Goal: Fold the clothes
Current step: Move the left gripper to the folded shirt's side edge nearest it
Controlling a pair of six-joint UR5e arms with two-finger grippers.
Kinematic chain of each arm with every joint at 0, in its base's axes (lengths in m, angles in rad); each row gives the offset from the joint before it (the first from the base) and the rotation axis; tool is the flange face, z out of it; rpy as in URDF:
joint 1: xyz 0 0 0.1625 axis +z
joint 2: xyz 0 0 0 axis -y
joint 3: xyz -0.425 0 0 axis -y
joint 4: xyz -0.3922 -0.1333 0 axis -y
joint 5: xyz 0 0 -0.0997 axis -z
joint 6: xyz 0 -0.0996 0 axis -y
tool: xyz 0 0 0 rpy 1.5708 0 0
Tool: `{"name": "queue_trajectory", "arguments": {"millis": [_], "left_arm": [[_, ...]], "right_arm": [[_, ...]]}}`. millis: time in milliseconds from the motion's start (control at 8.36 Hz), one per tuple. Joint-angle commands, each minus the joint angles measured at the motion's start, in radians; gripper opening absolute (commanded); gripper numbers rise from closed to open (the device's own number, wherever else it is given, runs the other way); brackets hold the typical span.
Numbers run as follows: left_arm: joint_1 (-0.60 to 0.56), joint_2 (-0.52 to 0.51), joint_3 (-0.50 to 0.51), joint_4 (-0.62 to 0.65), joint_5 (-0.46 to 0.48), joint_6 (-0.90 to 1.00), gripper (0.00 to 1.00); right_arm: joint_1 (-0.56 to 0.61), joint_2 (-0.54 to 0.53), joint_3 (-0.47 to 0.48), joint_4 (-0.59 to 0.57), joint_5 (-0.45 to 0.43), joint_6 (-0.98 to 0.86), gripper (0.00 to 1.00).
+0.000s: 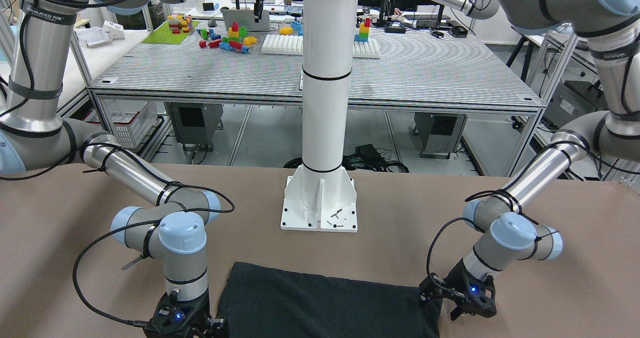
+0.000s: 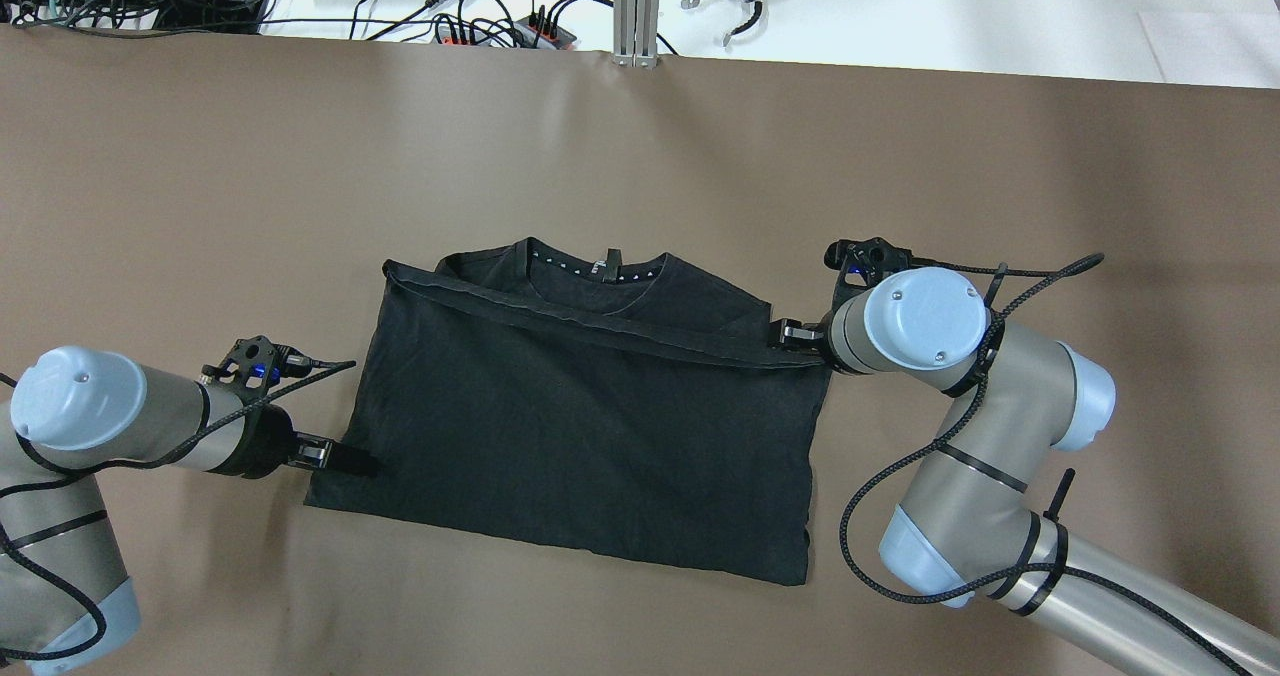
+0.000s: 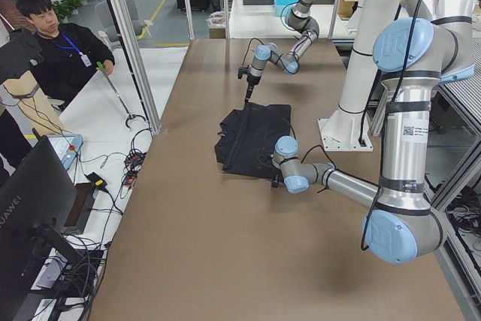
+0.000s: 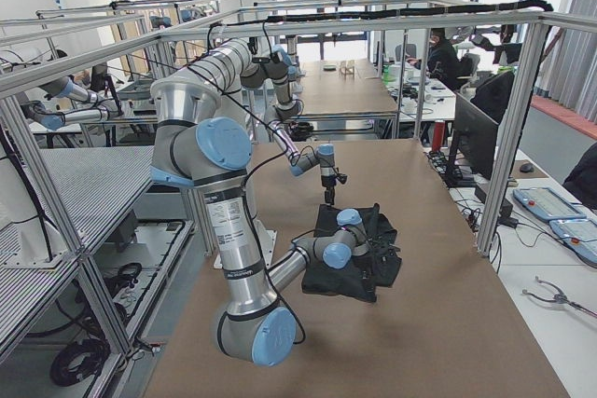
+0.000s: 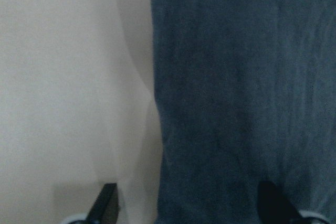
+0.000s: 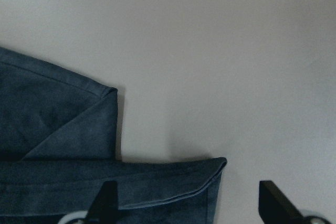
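Observation:
The clothes (image 2: 590, 426) are one black T-shirt lying flat on the brown table, its lower part folded up so a hem runs slantwise below the collar (image 2: 610, 266). My left gripper (image 2: 345, 456) is low at the shirt's left edge. In the left wrist view that gripper (image 5: 189, 205) is open, its fingertips (image 5: 107, 203) straddling the fabric's edge (image 5: 157, 103). My right gripper (image 2: 795, 334) is at the folded hem's right corner. It is open too (image 6: 189, 203), with the hem corner (image 6: 210, 174) lying between its fingers. The front-facing view shows the shirt (image 1: 325, 303) at the bottom.
The white pole's base plate (image 1: 320, 208) stands on the table behind the shirt. Cables and power strips (image 2: 480, 26) line the far table edge. A person (image 3: 56, 50) sits beyond the table's far side. Bare brown table (image 2: 250, 176) surrounds the shirt.

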Motion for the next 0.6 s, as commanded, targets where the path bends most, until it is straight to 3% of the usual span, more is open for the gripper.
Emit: {"name": "queue_trajectory", "arguments": {"millis": [0,120,239,359,478], "left_arm": [[0.036,0.005,0.001,-0.013,0.006,-0.004,0.94],[0.036,0.005,0.001,-0.013,0.006,-0.004,0.81],[0.042,0.005,0.001,-0.013,0.004,-0.004,0.4],[0.042,0.005,0.0,-0.013,0.006,-0.007,0.17],[0.041,0.008,0.0,-0.013,0.006,-0.007,0.0]], "right_arm": [[-0.001,0.0,-0.002,0.0,-0.014,-0.001,0.94],[-0.001,0.0,-0.002,0.0,-0.014,-0.001,0.94],[-0.001,0.0,-0.002,0.0,-0.014,-0.001,0.94],[-0.001,0.0,-0.003,0.0,-0.014,-0.001,0.94],[-0.001,0.0,-0.003,0.0,-0.015,-0.001,0.94]]}}
